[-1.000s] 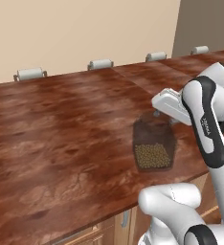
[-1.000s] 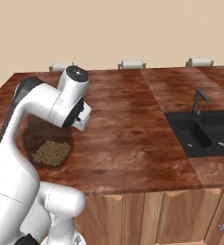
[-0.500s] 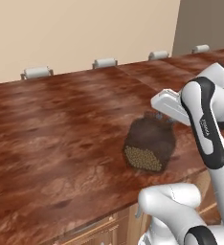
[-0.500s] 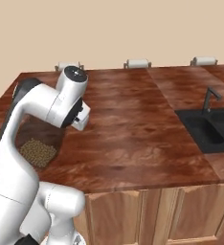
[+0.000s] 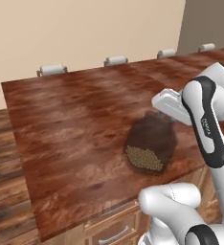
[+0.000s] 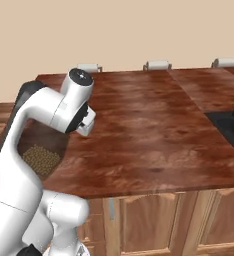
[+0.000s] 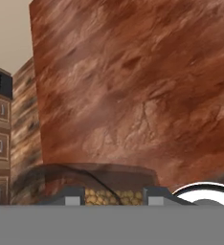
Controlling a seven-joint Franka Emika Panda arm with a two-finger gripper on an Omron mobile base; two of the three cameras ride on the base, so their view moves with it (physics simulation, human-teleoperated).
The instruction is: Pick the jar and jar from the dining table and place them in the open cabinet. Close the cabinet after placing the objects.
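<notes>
- Lifted and tipped since a second ago: the round-shouldered jar (image 5: 151, 145) stood upright on the dining table (image 5: 75, 115) then, and now I see it tilted, pellets slumped to its low end, while the base has rolled and shifted both base pictures.
- Left base view: the jar sits at about four o'clock in the picture, near the table's front edge, its neck under the white hand. I cannot tell here whether its low side touches the wood. Olive-yellow pellets (image 5: 144, 159) fill roughly the lower third; the rest of the dark glass is empty.
- Right base view: the same jar (image 6: 41, 152) shows at nine o'clock, partly behind my arm, pellets heaped toward its near end. A dark sink (image 6: 232, 129) lies at three o'clock, well apart.
- Hand view: the gripper (image 7: 115, 197) has its two tips pressed in on the jar's top, pinching it; pellets show between them at six o'clock.
- My judgement: the carry is under way. I would keep it clear of the table and level the wrist while travelling, since a tilted, neck-held jar may swing or slip.
</notes>
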